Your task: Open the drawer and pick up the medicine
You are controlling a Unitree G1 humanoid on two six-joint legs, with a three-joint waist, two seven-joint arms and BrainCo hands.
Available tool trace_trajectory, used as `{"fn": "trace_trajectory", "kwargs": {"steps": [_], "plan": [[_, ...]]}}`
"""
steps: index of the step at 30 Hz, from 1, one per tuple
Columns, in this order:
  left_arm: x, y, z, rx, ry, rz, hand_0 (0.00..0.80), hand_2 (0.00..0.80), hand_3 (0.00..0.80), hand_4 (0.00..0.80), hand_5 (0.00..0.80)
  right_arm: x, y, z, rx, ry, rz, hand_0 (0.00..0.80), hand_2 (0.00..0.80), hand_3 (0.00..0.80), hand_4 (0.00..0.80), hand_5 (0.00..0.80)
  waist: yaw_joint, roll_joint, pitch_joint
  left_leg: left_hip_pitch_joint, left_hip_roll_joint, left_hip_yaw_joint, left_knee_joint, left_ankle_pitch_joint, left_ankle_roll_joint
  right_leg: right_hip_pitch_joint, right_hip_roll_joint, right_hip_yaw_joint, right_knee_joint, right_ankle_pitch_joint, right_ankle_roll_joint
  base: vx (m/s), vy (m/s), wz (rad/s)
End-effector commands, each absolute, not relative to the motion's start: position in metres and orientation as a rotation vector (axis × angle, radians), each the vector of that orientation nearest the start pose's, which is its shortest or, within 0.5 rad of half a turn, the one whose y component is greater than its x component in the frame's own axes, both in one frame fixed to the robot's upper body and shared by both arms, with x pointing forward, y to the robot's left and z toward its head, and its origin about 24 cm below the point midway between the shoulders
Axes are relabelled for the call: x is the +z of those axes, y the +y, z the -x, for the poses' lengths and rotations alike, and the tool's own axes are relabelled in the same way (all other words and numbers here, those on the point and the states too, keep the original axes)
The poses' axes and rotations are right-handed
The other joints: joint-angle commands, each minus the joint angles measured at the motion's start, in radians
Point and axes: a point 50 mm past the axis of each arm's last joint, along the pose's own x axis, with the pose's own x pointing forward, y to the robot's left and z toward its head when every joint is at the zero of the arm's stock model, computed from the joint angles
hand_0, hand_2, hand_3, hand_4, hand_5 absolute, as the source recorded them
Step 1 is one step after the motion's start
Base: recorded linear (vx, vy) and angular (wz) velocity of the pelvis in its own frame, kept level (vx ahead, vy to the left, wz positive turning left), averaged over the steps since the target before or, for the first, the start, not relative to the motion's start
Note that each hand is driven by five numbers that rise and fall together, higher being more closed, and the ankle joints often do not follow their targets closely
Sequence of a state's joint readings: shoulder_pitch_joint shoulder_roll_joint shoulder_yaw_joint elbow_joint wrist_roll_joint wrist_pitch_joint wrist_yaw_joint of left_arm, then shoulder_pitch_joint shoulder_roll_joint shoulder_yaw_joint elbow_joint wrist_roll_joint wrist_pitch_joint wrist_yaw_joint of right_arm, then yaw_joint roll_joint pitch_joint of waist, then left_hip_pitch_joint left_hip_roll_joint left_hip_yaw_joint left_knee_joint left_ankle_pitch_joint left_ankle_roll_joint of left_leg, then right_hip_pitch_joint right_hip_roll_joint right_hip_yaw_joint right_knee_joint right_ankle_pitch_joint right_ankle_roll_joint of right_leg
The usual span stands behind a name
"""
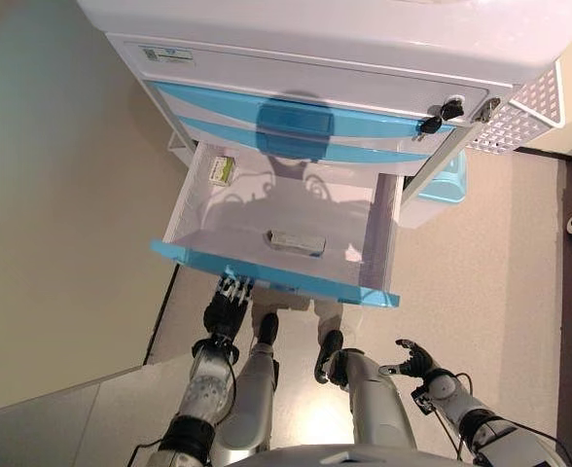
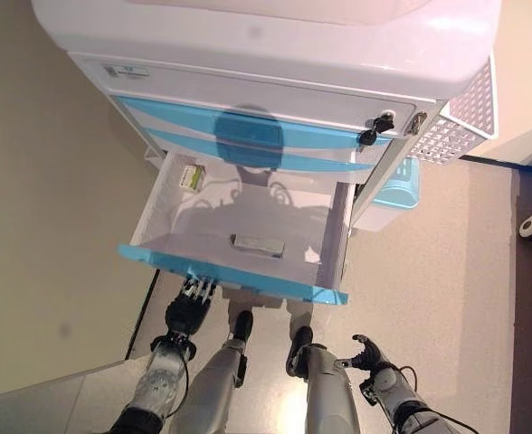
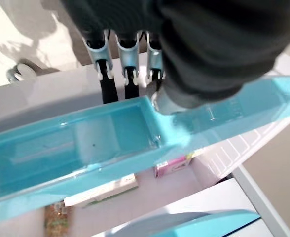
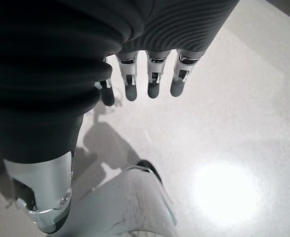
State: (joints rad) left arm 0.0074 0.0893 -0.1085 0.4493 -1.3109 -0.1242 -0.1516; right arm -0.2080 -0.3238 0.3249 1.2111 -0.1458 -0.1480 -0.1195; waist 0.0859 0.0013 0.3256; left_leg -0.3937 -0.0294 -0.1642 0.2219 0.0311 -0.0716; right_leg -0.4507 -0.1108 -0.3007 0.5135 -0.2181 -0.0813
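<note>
The drawer (image 1: 276, 233) of the white cabinet (image 1: 364, 39) stands pulled well out, so the opening step looks all but done. The left hand (image 1: 226, 304) is at the drawer's blue front (image 1: 267, 274). In its wrist view the fingers (image 3: 127, 64) reach down behind the front's lip, their tips hidden, so I cannot tell whether they hook it or only rest there.

Inside lie a flat grey box (image 1: 298, 241) near the front, and a small green-and-white box (image 1: 221, 170) in the back left corner; either may be the medicine, untouched so far. The right hand (image 1: 414, 362) hangs low at the right, well apart from the drawer, fingers relaxed and spread, holding nothing.

Next, I judge, the left hand must let go of the front and one hand must reach over the lip and down to a box.
</note>
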Motion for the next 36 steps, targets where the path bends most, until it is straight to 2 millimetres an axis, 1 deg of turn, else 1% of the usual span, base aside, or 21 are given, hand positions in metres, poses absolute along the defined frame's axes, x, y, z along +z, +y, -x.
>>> {"fn": "trace_trajectory", "kwargs": {"steps": [1,2,6,12,13,14,19,20,21,22,23,24,27,28,33,35,36], "plan": [[-0.027,0.201,-0.221,0.183,0.052,1.142,0.8,0.8,0.8,0.8,0.8,-0.127,-0.26,-0.166,0.073,0.921,0.72,0.0,0.0,0.0,0.0,0.0,0.024,0.004,-0.038,-0.011,-0.068,0.058,0.027,-0.018,0.111,0.04,-0.011,0.047,-0.021,0.125,0.094,0.0,0.0,0.0],[-0.027,0.201,-0.221,0.183,0.052,1.142,0.8,0.8,0.8,0.8,0.8,-0.127,-0.26,-0.166,0.073,0.921,0.72,0.0,0.0,0.0,0.0,0.0,0.024,0.004,-0.038,-0.011,-0.068,0.058,0.027,-0.018,0.111,0.04,-0.011,0.047,-0.021,0.125,0.094,0.0,0.0,0.0],[-0.038,0.206,-0.209,0.218,0.098,1.136,0.8,0.8,0.8,0.8,0.8,-0.124,-0.265,-0.167,0.063,0.921,0.737,0.0,0.0,0.0,0.0,0.0,0.03,0.013,-0.044,-0.01,-0.068,0.06,0.021,-0.017,0.113,0.039,-0.01,0.049,-0.028,0.127,0.097,0.0,0.0,0.0],[-0.06,0.221,-0.184,0.322,0.183,1.105,0.8,0.8,0.8,0.8,0.8,-0.123,-0.269,-0.166,0.048,0.925,0.736,0.0,0.0,0.0,0.0,0.0,0.033,0.021,-0.051,-0.005,-0.063,0.069,0.007,-0.014,0.115,0.036,-0.006,0.057,-0.042,0.133,0.101,0.0,0.0,0.0],[-0.067,0.223,-0.18,0.342,0.213,1.088,0.8,0.8,0.8,0.8,0.8,-0.123,-0.27,-0.166,0.046,0.925,0.737,0.0,0.0,0.0,0.0,0.0,0.032,0.023,-0.051,-0.004,-0.062,0.072,0.003,-0.014,0.116,0.035,-0.004,0.061,-0.045,0.135,0.102,0.0,0.0,0.0],[-0.067,0.223,-0.18,0.342,0.213,1.088,0.8,0.8,0.8,0.8,0.8,-0.123,-0.27,-0.166,0.046,0.925,0.737,0.0,0.0,0.0,0.0,0.0,0.032,0.022,-0.051,-0.004,-0.062,0.072,0.003,-0.014,0.116,0.035,-0.004,0.061,-0.045,0.135,0.102,0.0,0.0,0.0],[-0.084,0.23,-0.168,0.4,0.292,1.041,0.8,0.8,0.8,0.8,0.8,-0.121,-0.271,-0.169,0.043,0.908,0.741,0.0,0.0,0.0,0.0,0.0,0.03,0.022,-0.051,-0.002,-0.058,0.082,-0.017,-0.006,0.117,0.032,0.0,0.071,-0.063,0.145,0.106,0.005,0.012,-0.04],[-0.084,0.23,-0.168,0.4,0.292,1.041,0.8,0.8,0.8,0.8,0.8,-0.121,-0.271,-0.169,0.043,0.908,0.741,0.0,0.0,0.0,0.0,0.0,0.03,0.022,-0.051,-0.002,-0.058,0.082,-0.017,-0.006,0.117,0.032,0.0,0.071,-0.063,0.145,0.106,-0.006,0.027,-0.08],[-0.089,0.233,-0.164,0.425,0.325,1.001,0.245,0.245,0.245,0.245,0.245,-0.119,-0.271,-0.172,0.043,0.895,0.744,0.0,0.0,0.0,0.0,0.0,0.027,0.021,-0.051,-0.005,-0.058,0.085,-0.023,-0.002,0.118,0.028,0.002,0.074,-0.073,0.149,0.106,-0.005,0.013,-0.05],[-0.089,0.233,-0.164,0.425,0.324,1.001,0.201,0.201,0.201,0.201,0.201,-0.119,-0.271,-0.172,0.043,0.895,0.744,0.0,0.0,0.0,0.0,0.0,0.027,0.021,-0.051,-0.005,-0.058,0.085,-0.023,-0.002,0.118,0.028,0.002,0.074,-0.073,0.149,0.106,-0.008,0.031,-0.05],[-0.093,0.237,-0.161,0.449,0.347,0.961,0.0,0.0,0.0,0.0,0.0,-0.118,-0.27,-0.174,0.041,0.883,0.741,0.0,0.0,0.0,0.0,0.0,0.023,0.019,-0.05,-0.006,-0.058,0.088,-0.03,0.001,0.118,0.023,0.002,0.077,-0.079,0.153,0.107,-0.003,0.017,-0.04],[-0.093,0.237,-0.161,0.449,0.347,0.961,0.0,0.0,0.0,0.0,0.0,-0.118,-0.27,-0.174,0.041,0.883,0.741,0.0,0.0,0.0,0.0,0.0,0.023,0.019,-0.05,-0.006,-0.058,0.088,-0.03,0.001,0.118,0.023,0.002,0.077,-0.079,0.153,0.107,-0.005,0.033,-0.04],[-0.096,0.244,-0.157,0.453,0.387,0.863,0.0,0.0,0.0,0.0,0.0,-0.117,-0.269,-0.177,0.04,0.867,0.744,0.0,0.0,0.0,0.0,0.0,0.018,0.016,-0.046,-0.008,-0.058,0.093,-0.049,0.013,0.119,0.019,0.003,0.082,-0.096,0.162,0.109,-0.01,0.02,-0.03],[-0.096,0.244,-0.157,0.453,0.387,0.863,0.0,0.0,0.0,0.0,0.0,-0.117,-0.269,-0.177,0.04,0.867,0.744,0.0,0.0,0.0,0.0,0.0,0.018,0.016,-0.046,-0.008,-0.058,0.093,-0.049,0.013,0.119,0.019,0.003,0.082,-0.096,0.162,0.109,-0.011,0.03,-0.06],[-0.101,0.246,-0.152,0.436,0.453,0.752,0.0,0.0,0.0,0.0,0.0,-0.114,-0.269,-0.18,0.041,0.849,0.743,0.0,0.0,0.0,0.0,0.0,0.009,0.011,-0.038,-0.015,-0.06,0.101,-0.059,0.022,0.121,0.018,0.005,0.086,-0.119,0.177,0.11,-0.007,0.034,-0.1],[-0.109,0.249,-0.144,0.44,0.525,0.669,0.0,0.0,0.0,0.0,0.0,-0.112,-0.27,-0.184,0.039,0.832,0.746,0.0,0.0,0.0,0.0,0.0,0.003,0.009,-0.035,-0.019,-0.059,0.108,-0.06,0.023,0.123,0.012,0.007,0.094,-0.127,0.185,0.112,-0.009,0.047,-0.11],[-0.109,0.249,-0.144,0.44,0.525,0.669,0.0,0.0,0.0,0.0,0.0,-0.112,-0.27,-0.184,0.039,0.832,0.746,0.0,0.0,0.0,0.0,0.0,0.003,0.009,-0.035,-0.019,-0.059,0.108,-0.06,0.023,0.123,0.012,0.007,0.094,-0.127,0.186,0.112,-0.007,0.036,-0.09]]}}
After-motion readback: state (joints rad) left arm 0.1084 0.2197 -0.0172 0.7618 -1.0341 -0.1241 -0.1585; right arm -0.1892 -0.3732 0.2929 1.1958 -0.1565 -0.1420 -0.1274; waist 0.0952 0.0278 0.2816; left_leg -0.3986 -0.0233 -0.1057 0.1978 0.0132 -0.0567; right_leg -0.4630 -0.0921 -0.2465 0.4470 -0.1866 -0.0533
